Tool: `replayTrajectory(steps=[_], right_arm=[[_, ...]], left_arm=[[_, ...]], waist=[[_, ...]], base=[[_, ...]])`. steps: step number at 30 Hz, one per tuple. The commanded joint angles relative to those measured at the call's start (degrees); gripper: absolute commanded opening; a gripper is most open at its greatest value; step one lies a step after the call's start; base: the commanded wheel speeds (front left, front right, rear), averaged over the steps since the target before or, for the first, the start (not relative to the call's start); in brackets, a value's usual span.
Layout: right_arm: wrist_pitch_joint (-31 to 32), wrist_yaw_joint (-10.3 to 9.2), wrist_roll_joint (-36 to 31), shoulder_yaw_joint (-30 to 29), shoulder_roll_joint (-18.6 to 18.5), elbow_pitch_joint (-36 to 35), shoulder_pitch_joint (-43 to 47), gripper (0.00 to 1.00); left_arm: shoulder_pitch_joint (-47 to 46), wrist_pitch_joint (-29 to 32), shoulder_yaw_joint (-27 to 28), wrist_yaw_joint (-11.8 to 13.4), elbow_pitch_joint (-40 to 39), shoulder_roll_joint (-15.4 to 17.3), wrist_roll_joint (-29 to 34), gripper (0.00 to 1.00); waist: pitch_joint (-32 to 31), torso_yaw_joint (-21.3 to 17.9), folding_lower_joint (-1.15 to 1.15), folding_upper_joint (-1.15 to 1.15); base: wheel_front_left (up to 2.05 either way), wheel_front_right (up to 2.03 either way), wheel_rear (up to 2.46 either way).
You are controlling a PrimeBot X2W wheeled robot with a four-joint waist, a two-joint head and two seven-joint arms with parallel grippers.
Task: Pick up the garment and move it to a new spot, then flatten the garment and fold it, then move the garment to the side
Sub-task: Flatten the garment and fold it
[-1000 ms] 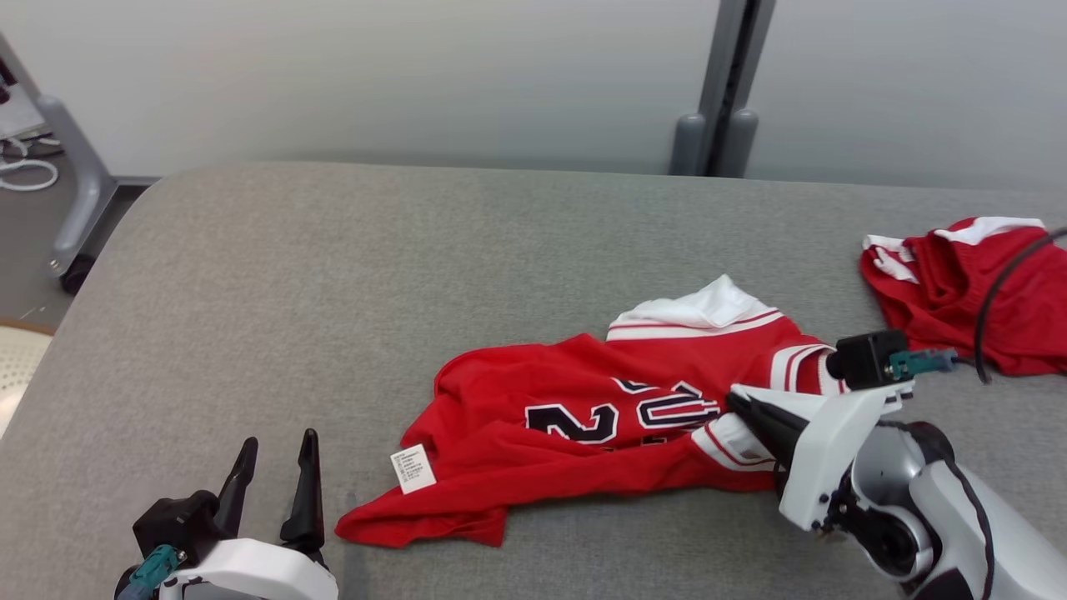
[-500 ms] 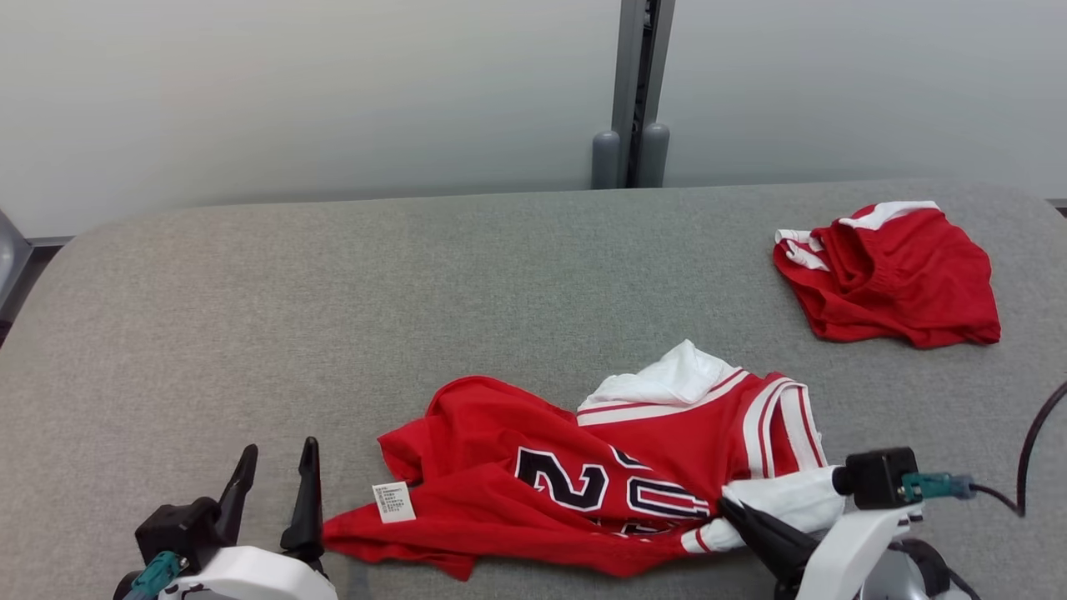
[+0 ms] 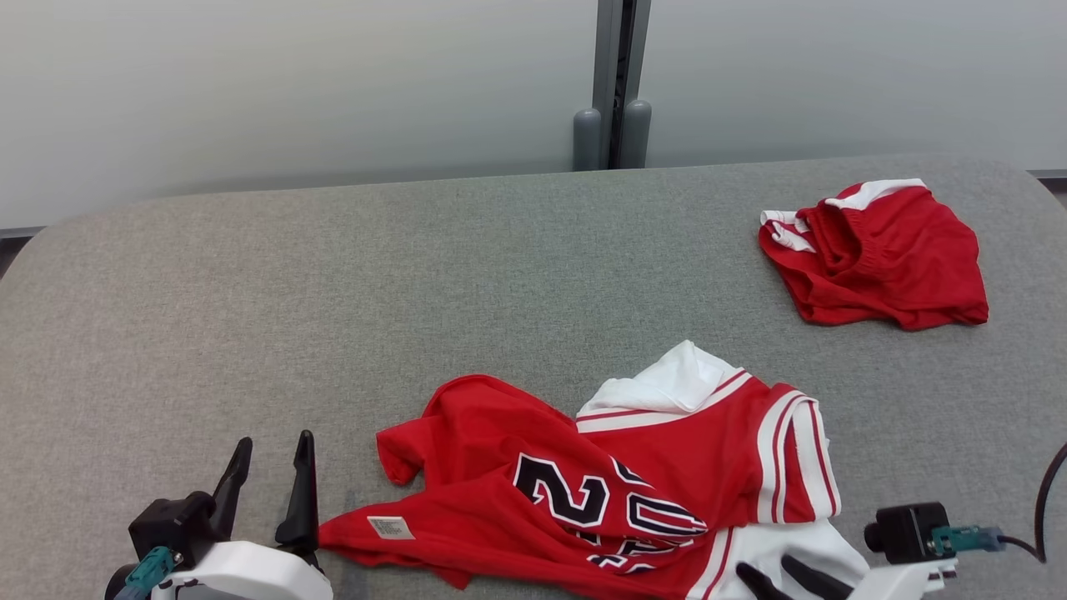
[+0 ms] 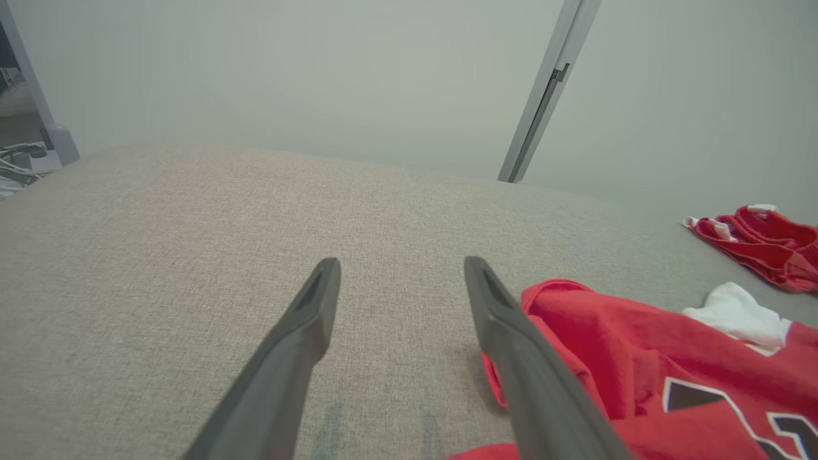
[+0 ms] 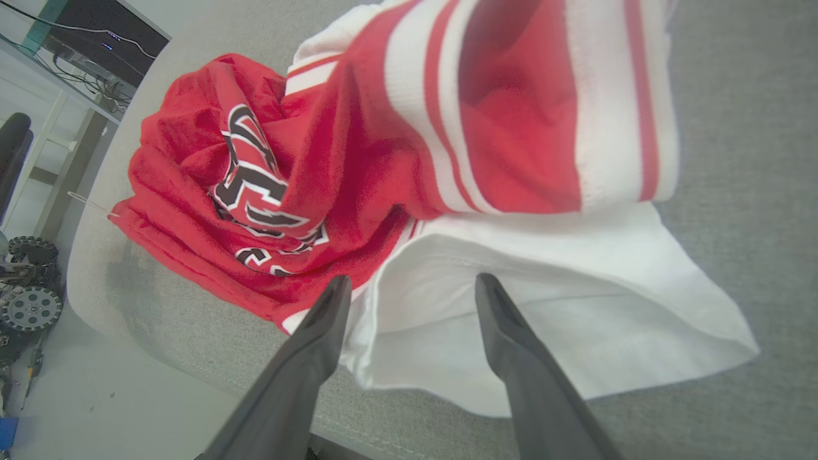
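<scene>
Garment [image 3: 633,467] heaped on table [image 3: 333,292], white hem [image 5: 511,319] beneath released right pincer [image 5: 412,280] in wrist view; left pincer [image 4: 402,262] released too.

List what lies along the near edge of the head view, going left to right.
left gripper → white label → black number on the red jersey → right gripper
</scene>
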Motion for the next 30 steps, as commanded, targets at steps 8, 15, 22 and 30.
replayTrajectory(steps=[8, 15, 22, 30], right_arm=[[5.59, 0.02, -3.86, -7.22, 1.3, -2.42, 3.11, 1.0], [2.82, 0.02, -2.36, -12.68, 2.17, -6.57, 2.29, 1.0], [-1.01, 0.02, -1.09, -19.14, 1.0, -10.29, 2.12, 1.0], [-8.21, 0.02, -2.75, -19.98, 1.84, -9.47, -0.87, 1.0]], left_arm=[[-0.78, 0.4, -0.62, 0.67, -0.94, 0.32, 0.01, 1.0], [-1.32, 0.71, -1.01, 0.99, -2.11, 0.88, 0.43, 1.0], [-1.51, 1.74, -1.41, 1.5, -4.38, 1.74, 0.9, 1.0], [-3.57, 4.79, -3.85, 0.06, -7.62, 2.72, 1.63, 1.0]], waist=[[0.27, 0.12, 0.0, 0.0], [0.39, 0.4, 0.0, 0.0], [0.08, 0.69, 0.0, 0.0], [0.52, 0.95, 0.0, 0.0]], base=[[0.0, 0.0, 0.0], [0.0, 0.0, 0.0], [0.0, 0.0, 0.0], [0.0, 0.0, 0.0]])
